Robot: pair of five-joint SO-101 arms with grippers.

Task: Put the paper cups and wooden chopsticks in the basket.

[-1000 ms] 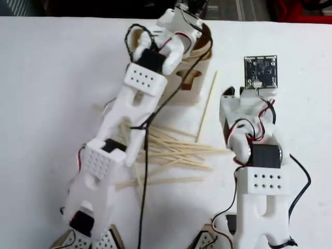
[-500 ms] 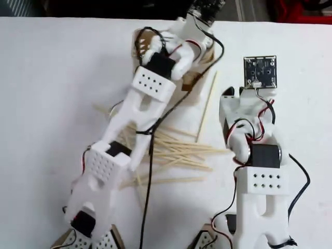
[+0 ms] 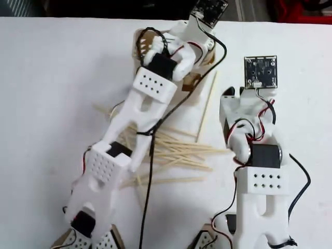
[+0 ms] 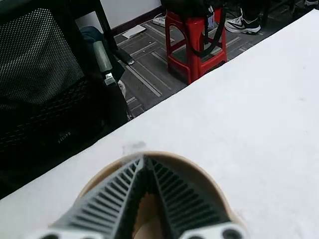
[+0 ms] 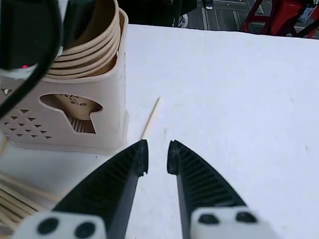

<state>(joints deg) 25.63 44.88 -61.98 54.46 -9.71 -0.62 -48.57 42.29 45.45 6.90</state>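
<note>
Since the earlier frame we log the left arm swung farther across the basket (image 5: 65,134). Its left gripper (image 4: 143,162) is closed tip to tip, empty, above the stacked paper cups (image 4: 204,177). The right gripper (image 5: 157,152) is slightly parted and empty beside the basket, with the wooden chopsticks (image 3: 176,150) loose on the table (image 3: 52,78). Risk, we judge: the left arm snagging the basket's rim on withdrawal and tipping it.

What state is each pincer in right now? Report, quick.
Left pincer: closed, over a paper cup; whether it grips anything cannot be told.
Right pincer: open, holding nothing.
</note>
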